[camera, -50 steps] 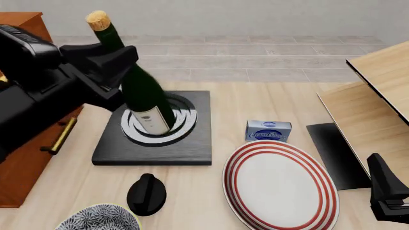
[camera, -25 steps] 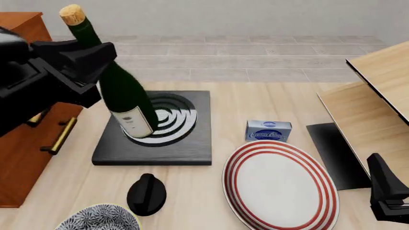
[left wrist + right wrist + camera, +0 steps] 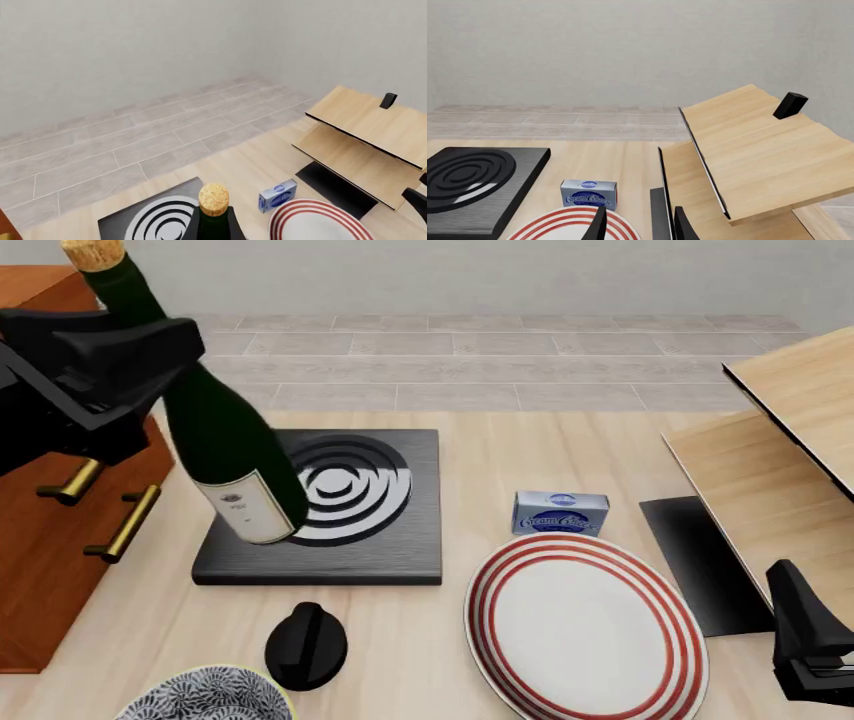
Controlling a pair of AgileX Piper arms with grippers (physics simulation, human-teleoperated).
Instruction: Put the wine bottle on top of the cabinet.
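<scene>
The wine bottle, dark green with a tan cork and a white label, hangs tilted in the air above the left edge of a black pad. Its cork leans up and to the left. My left gripper is shut on the bottle's shoulder. The left wrist view shows the cork and the bottle's neck, between the fingers. The cabinet, reddish-brown with brass bar handles, stands at the left edge, right beside the bottle. My right gripper rests low at the right, and its fingers stand apart with nothing between them.
A black square pad with white rings lies on the table. A blue box and a red-striped plate sit right of it. A black knob and a patterned bowl are at the front. Pale wood panels stand at the right.
My left gripper has carried the bottle up off the ringed pad and to the left, toward the cabinet. The right arm has not moved.
</scene>
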